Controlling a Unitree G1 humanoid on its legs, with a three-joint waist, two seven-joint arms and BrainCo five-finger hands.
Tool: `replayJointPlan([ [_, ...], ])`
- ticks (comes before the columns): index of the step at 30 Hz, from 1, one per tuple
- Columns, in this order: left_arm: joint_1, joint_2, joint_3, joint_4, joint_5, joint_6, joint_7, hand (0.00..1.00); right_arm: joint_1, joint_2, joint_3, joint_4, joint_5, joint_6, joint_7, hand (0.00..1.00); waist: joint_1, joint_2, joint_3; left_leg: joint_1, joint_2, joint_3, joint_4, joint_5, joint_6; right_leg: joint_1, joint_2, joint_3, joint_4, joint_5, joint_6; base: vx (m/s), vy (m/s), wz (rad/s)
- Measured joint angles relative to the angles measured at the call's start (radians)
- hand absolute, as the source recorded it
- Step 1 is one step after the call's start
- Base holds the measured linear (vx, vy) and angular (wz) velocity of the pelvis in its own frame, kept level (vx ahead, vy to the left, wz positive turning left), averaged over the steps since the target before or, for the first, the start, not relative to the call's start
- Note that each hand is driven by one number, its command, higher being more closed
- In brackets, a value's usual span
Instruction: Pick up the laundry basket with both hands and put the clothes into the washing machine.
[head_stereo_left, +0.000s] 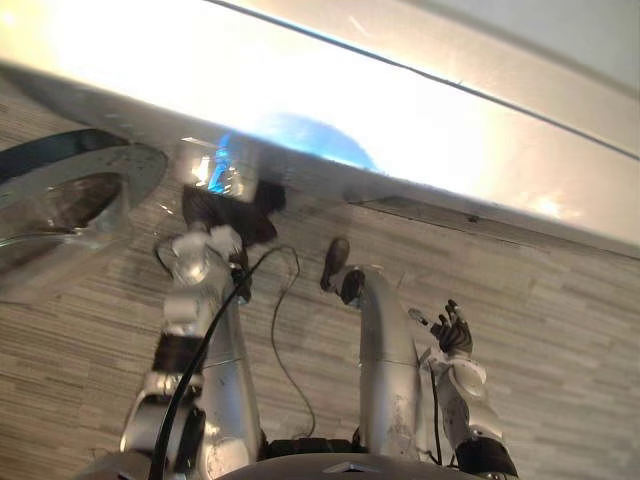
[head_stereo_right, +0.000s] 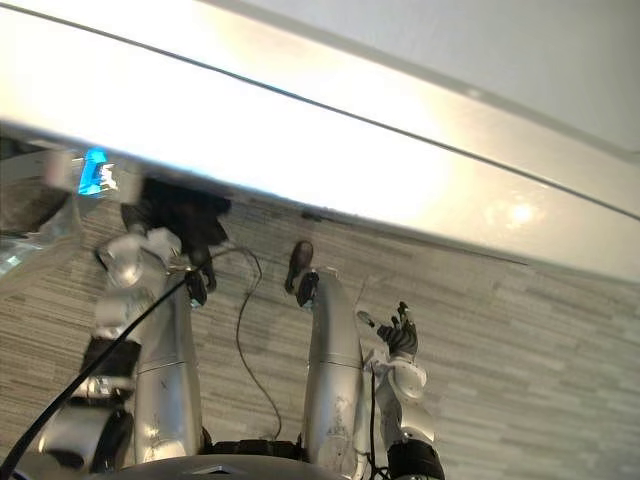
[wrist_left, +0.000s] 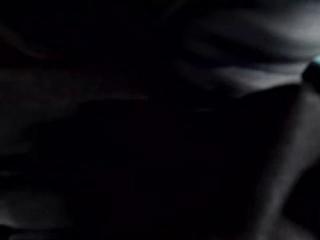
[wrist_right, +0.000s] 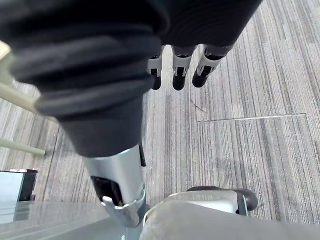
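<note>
**Left hand at washer mouth, right hand idle**

Left hand (head_stereo_left: 225, 212): dark wrist cover up against the underside of the washing machine (head_stereo_left: 400, 120) front edge, the rest hidden past that edge. State: cannot tell. Its own wrist view is near black with a few dim pale folds. These may be cloth in the drum, but that is not certain.

Right hand (head_stereo_left: 452, 330): low at the robot's right side, well apart from the machine, above the striped grey floor (wrist_right: 250, 100). Fingers (wrist_right: 179, 75) straight and slightly spread, holding nothing.

Washing machine: directly ahead, a bright band across both eye views. Door (head_stereo_left: 60, 200): round, glazed, open to the left, just beside the left arm.

Clothes and laundry basket: location not readable. Clothes judged to be in or at the drum.

Hazards, judged:
- Cloth caught on the hidden hand could be dragged out onto the floor on withdrawal. Cause: no clear sight of the release.
- The left arm could knock the open door. Cause: it is very close.
- A spill would go uncaught. Cause: the right hand is far from the opening.
</note>
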Motion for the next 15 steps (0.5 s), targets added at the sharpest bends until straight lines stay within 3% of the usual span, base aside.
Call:
replayJointPlan([
  [6, -0.204, 0.146, 0.006, 0.082, -0.073, -0.014, 0.037, 1.00, -0.008, 0.006, 0.004, -0.003, 0.000, -0.007, -0.006, 0.00, -0.014, -0.008, 0.010, -0.064, 0.039, 0.030, -0.009, 0.003, 0.003, -0.072, 0.041, 0.021, -0.054, 0.049, 0.001, -0.01, 0.005, -0.33],
  [15, -0.456, 0.224, -0.165, 0.189, -0.166, -0.023, 0.027, 1.00, -0.056, 0.004, 0.032, 0.072, 0.008, -0.018, -0.004, 0.00, -0.038, -0.010, 0.020, -0.085, 0.055, 0.094, -0.059, 0.027, 0.018, -0.117, 0.066, 0.066, -0.142, 0.120, 0.014, -0.01, 0.039, -0.20],
])
